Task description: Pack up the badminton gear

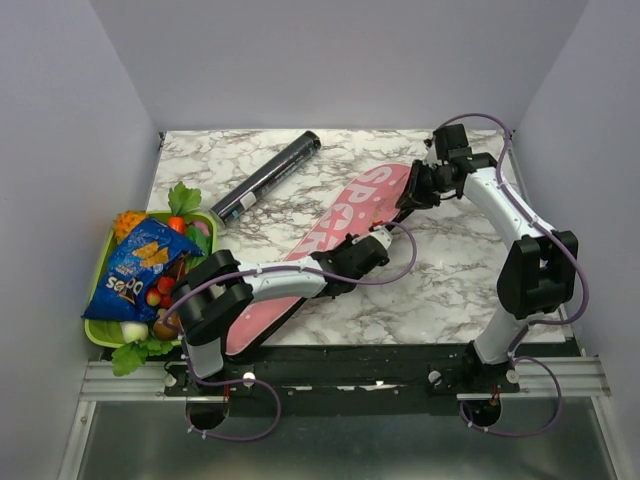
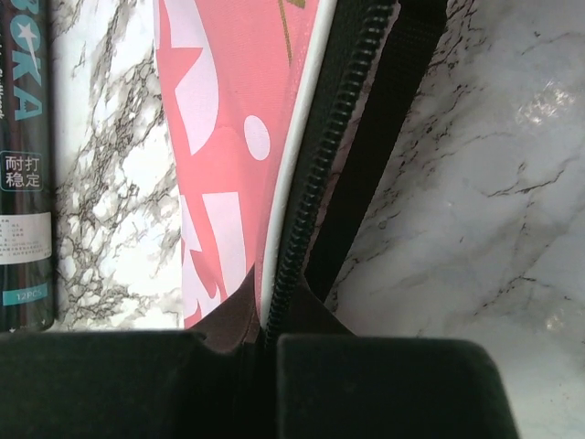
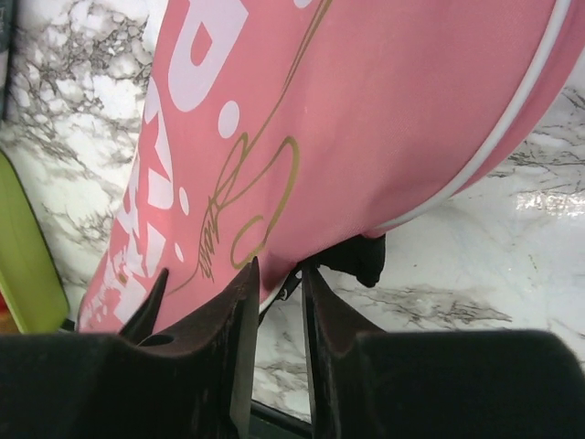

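The pink bag (image 1: pixel 345 222) lettered "SPORT" lies diagonally across the marble table. My left gripper (image 1: pixel 377 243) is shut on its black zipper edge (image 2: pixel 320 174) at mid length; the zipper runs between the fingertips (image 2: pixel 230 315). My right gripper (image 1: pixel 413 192) is at the bag's wide far end, jaws a narrow gap apart, open at the bag's rim (image 3: pixel 274 137) by a small zipper pull (image 3: pixel 290 283). The long black tube (image 1: pixel 266 178) lies apart to the bag's left and also shows in the left wrist view (image 2: pixel 26 165). No rackets show.
A green tray (image 1: pixel 96 334) of toy fruit with a blue snack packet (image 1: pixel 135 270) on it stands at the left edge; its rim shows in the right wrist view (image 3: pixel 23 256). Grey walls close in the table on three sides.
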`<state>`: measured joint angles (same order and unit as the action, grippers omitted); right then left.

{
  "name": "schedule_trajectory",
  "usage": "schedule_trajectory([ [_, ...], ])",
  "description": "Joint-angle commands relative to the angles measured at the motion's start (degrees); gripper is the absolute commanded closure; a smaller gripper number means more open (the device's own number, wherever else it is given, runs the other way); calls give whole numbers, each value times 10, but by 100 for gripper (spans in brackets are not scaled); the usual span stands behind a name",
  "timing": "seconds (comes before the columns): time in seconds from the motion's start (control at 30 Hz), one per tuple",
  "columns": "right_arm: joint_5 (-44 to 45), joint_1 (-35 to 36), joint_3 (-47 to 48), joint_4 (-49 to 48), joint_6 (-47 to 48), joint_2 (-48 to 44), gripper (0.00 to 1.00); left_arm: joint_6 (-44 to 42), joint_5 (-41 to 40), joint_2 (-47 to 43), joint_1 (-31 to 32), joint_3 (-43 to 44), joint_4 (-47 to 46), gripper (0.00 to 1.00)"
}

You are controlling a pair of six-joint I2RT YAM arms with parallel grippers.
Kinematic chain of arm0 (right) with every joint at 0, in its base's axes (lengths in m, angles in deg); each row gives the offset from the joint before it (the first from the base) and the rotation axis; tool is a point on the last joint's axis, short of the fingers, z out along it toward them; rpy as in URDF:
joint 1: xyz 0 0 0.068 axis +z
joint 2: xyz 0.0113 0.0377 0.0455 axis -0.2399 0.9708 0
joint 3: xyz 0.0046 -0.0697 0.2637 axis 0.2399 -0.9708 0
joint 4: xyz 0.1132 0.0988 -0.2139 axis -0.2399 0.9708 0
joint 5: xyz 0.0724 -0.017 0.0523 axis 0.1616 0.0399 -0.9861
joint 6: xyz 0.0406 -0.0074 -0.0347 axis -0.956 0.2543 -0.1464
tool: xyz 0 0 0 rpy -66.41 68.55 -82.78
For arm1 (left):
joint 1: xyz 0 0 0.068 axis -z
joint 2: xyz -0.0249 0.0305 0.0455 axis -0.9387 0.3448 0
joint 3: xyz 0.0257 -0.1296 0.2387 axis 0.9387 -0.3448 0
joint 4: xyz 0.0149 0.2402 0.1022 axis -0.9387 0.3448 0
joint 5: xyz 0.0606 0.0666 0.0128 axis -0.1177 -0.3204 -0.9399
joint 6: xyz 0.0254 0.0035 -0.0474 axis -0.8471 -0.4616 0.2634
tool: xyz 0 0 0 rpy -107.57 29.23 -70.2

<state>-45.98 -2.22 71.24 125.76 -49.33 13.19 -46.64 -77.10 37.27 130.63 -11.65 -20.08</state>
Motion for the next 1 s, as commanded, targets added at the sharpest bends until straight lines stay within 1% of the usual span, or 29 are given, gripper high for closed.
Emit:
schedule_trajectory([
  [0.0,-7,-1,-26,-36,57,-47,63,-10,6,-22,2,-11,20,100],
  [0.13,-12,-8,-37,-49,62,-63,61,-21,38,-44,1,-6,39,100],
  [0.17,-15,-12,-41,-55,61,-69,60,-23,57,-47,1,-4,48,100],
  [0.23,-25,-15,-57,-57,67,-92,60,-30,70,-56,1,6,61,100],
  [0.27,-28,-14,-65,-67,73,-130,60,-31,80,-64,1,10,75,100],
  [0.33,-52,-14,-114,-96,90,-174,59,-35,108,-77,1,20,87,100],
  [0.37,-57,-14,-141,-145,84,-203,59,-37,116,-80,1,24,97,100],
  [0.4,-59,-15,-165,-170,66,-241,59,-41,136,-85,1,27,104,100],
  [0.43,-80,-16,-201,-191,39,-254,61,-48,144,-86,1,37,110,100],
  [0.47,-112,-16,-208,-207,37,-257,63,-48,148,-90,1,42,122,100],
  [0.5,-183,-17,-206,-201,31,-247,66,-51,155,-90,0,48,129,100],
  [0.53,-229,-19,-190,-188,32,-240,67,-54,164,-90,0,54,136,100],
  [0.57,-265,-18,-184,-156,40,-236,65,-60,168,-86,1,67,152,100],
  [0.6,-287,-16,-189,-151,39,-238,48,-63,170,-85,0,72,157,100],
  [0.63,-276,-16,-197,-146,51,-254,39,-66,175,-84,0,78,162,100],
  [0.67,-255,-14,-212,-127,67,-266,34,-69,178,-83,0,80,166,100],
  [0.7,-201,-14,-220,-120,83,-277,34,-74,182,-84,0,81,166,100],
  [0.73,-172,-14,-228,-116,107,-296,34,-76,186,-84,-1,84,166,100],
  [0.8,-104,-14,-241,-101,124,-308,35,-80,204,-86,-5,86,166,100],
  [0.9,-39,-13,-261,-110,136,-349,36,-87,223,-88,-14,91,167,100],
  [0.97,-14,-14,-267,-118,141,-378,37,-99,234,-88,-21,90,170,100],
])
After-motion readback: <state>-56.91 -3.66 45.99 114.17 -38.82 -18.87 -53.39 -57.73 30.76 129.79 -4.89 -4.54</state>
